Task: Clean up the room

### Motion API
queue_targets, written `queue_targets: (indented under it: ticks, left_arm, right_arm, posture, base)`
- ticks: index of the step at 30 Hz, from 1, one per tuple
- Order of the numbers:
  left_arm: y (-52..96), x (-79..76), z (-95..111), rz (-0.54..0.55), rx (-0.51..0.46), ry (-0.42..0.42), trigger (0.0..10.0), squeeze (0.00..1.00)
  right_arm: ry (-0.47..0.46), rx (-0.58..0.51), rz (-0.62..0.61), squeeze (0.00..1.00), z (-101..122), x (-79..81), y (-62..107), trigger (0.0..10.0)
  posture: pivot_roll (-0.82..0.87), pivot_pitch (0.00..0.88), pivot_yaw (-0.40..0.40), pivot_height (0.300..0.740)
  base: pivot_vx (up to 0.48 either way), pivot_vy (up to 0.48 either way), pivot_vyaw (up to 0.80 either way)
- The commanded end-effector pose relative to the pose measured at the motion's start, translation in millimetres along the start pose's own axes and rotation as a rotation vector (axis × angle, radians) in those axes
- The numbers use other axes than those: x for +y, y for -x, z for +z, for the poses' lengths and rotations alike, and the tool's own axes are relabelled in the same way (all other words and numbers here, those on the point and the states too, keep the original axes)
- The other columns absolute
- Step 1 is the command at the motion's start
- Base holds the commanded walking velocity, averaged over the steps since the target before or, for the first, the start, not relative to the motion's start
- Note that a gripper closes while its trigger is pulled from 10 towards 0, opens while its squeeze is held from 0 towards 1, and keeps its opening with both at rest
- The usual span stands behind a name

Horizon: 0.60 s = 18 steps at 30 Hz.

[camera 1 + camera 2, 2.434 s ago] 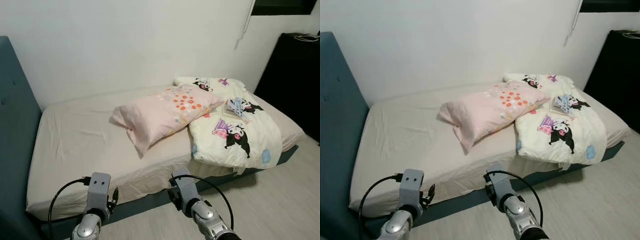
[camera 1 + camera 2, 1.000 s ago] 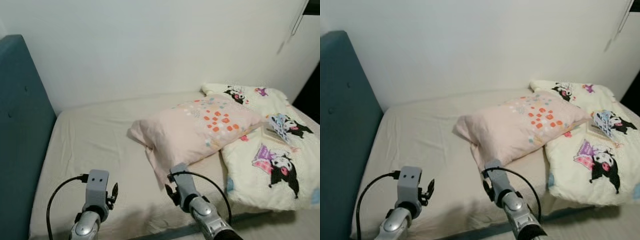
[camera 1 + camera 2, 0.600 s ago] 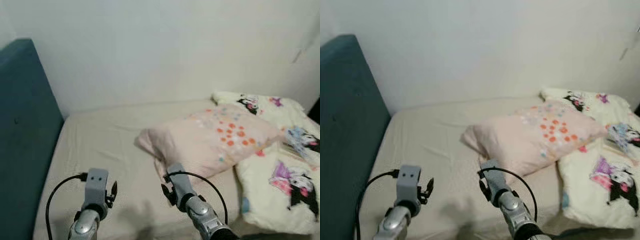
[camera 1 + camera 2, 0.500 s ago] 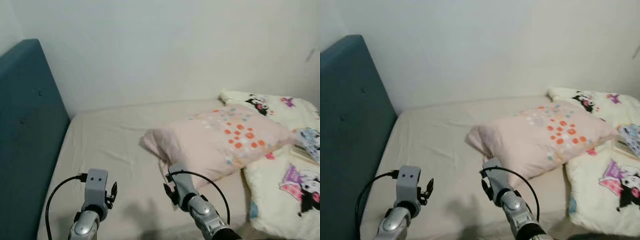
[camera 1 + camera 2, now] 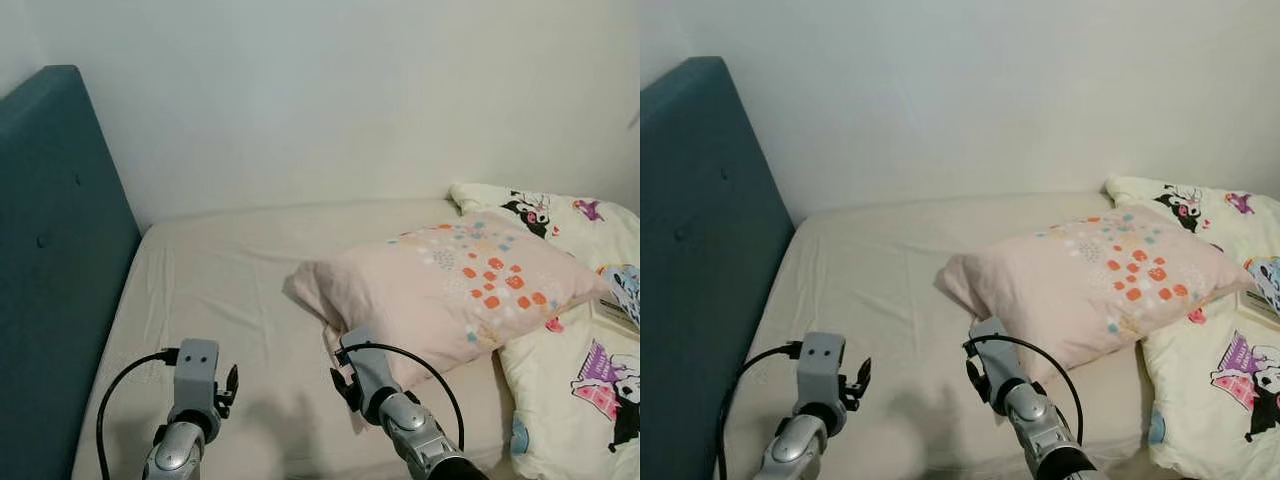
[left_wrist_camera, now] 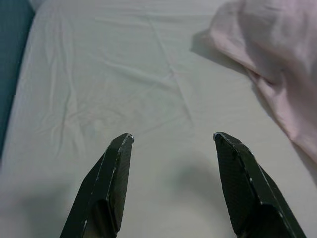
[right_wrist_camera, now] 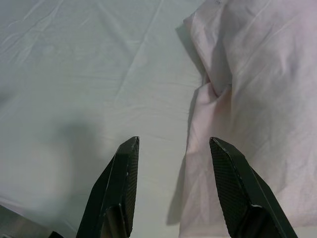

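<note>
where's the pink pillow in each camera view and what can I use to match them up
Left eye view: pink pillow right of centre on the bed.
Right eye view: same spot, by the cartoon blanket.
Left wrist view: its corner past the left gripper.
Right wrist view: its edge beside the right gripper.
Shared landmark: the beige sheet.

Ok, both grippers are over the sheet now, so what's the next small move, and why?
Probably ease the right gripper forward onto the pink pillow's near corner: its fingers are open, the corner lies just ahead, and the pillow sits askew mid-bed, away from the headboard.
</note>
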<state>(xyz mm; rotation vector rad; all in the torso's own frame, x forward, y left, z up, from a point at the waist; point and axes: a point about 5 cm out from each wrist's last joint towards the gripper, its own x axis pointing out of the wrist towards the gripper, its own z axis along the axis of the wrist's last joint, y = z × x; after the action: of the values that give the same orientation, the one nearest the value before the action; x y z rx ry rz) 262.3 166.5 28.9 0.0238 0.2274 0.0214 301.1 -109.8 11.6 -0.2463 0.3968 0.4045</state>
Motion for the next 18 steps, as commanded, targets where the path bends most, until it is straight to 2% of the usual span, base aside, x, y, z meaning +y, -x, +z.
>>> queue_targets:
  ticks: [1,18]
  left_arm:
    - [2.8,1.3,-5.2,0.008,0.021,0.008,10.0,0.0]
    - [1.2,-2.0,-3.7,-0.009,0.02,-0.013,10.0,0.0]
  right_arm:
    - [0.0,0.011,0.004,0.0,-5.4,1.4,2.1,10.0]
    - [-0.003,0.004,0.004,0.0,-3.1,1.5,1.2,10.0]
  posture:
    - [0.04,0.052,-0.028,0.74]
    - [0.04,0.052,-0.026,0.74]
  base:
    - [0.0,0.0,0.0]
    - [0.0,0.0,0.0]
